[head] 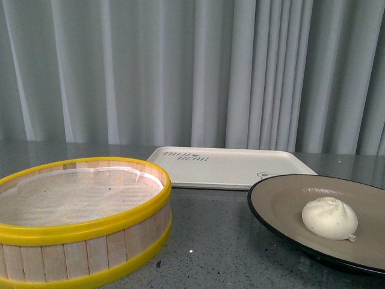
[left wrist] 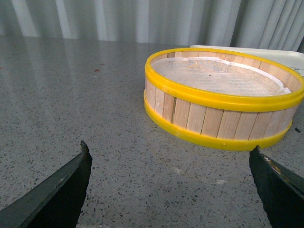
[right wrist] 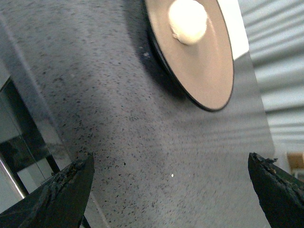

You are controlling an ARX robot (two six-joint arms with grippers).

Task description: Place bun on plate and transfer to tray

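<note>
The cream-white bun (head: 329,218) sits on the beige plate with a black rim (head: 283,201) at the front right of the table. The white tray (head: 228,167) with dark lettering lies flat behind the plate. In the right wrist view the bun (right wrist: 188,20) lies on the plate (right wrist: 209,71), well ahead of my right gripper (right wrist: 171,164), which is open and empty over bare table. My left gripper (left wrist: 170,152) is open and empty, a short way in front of the steamer basket. Neither arm shows in the front view.
A round wooden steamer basket with yellow rims (head: 78,220) stands at the front left, lined with white paper and holding nothing; it also shows in the left wrist view (left wrist: 223,95). The grey speckled tabletop (head: 210,241) runs between basket and plate. Grey curtains hang behind.
</note>
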